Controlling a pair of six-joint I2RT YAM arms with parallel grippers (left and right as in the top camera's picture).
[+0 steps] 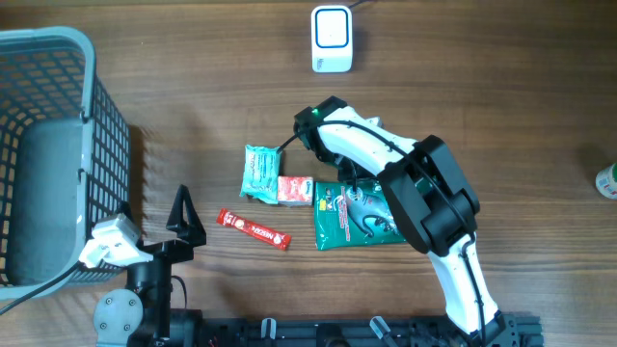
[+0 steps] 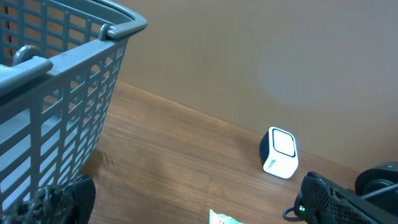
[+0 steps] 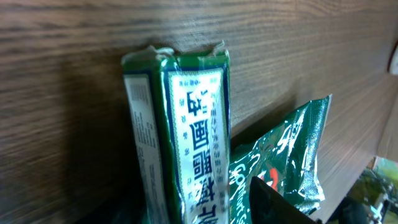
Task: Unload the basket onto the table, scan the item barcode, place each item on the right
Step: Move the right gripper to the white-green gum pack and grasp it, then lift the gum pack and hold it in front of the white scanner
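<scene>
White barcode scanner [image 1: 332, 39] stands upright at top centre, well apart frm the items. Mid-frame row on the surface, L to R: teal pack [image 1: 259, 173], small red-white box [image 1: 295, 190] touching it, green foil pouch [image 1: 339, 226] lying flat, partly hidden. Red stick sachet [image 1: 254, 229] lies diagonal below the teal pack. Rt wrist view: green-white pack [image 3: 186, 143] w/ Chinese print, just beside the pouch.

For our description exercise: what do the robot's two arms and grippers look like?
The right arm has white shells, bulky black joint housings and a green light near the wrist. The left arm is black, with a white camera block, a black cable and black tapered fingers.
</scene>
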